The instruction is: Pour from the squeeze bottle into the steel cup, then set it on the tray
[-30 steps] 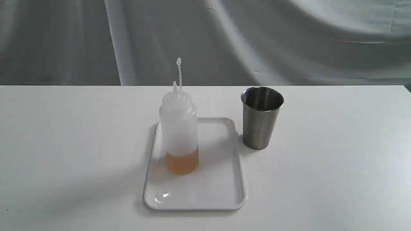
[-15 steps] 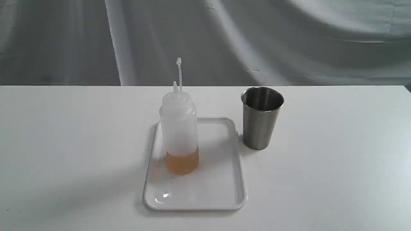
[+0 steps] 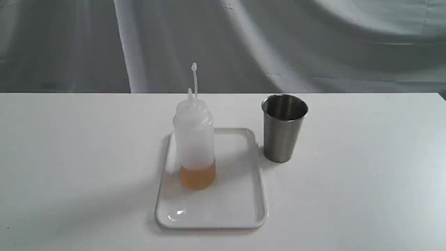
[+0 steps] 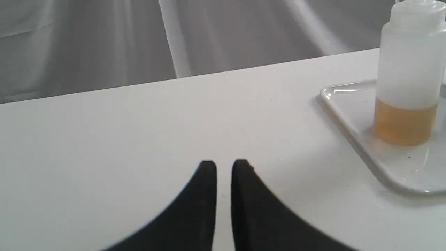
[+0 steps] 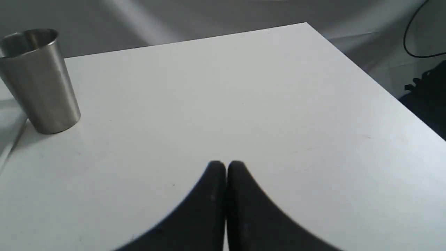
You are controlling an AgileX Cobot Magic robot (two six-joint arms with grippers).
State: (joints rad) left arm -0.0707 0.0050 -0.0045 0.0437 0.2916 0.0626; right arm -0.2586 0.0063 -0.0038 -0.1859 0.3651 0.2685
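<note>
The squeeze bottle (image 3: 194, 146) stands upright on the white tray (image 3: 226, 209), amber liquid filling its bottom part, its thin nozzle pointing up. The steel cup (image 3: 283, 127) stands on the table just right of the tray. Neither gripper shows in the exterior view. In the left wrist view my left gripper (image 4: 224, 166) hangs over bare table well away from the bottle (image 4: 407, 76) and tray (image 4: 352, 129), its black fingers nearly together and holding nothing. In the right wrist view my right gripper (image 5: 226, 166) is shut and empty, some way from the cup (image 5: 40, 82).
A white table (image 3: 348, 195) carries everything, backed by a grey draped cloth (image 3: 313, 45). The right wrist view shows the table's far corner (image 5: 306, 24), with a dark cable (image 5: 414, 38) and dark objects beyond the edge.
</note>
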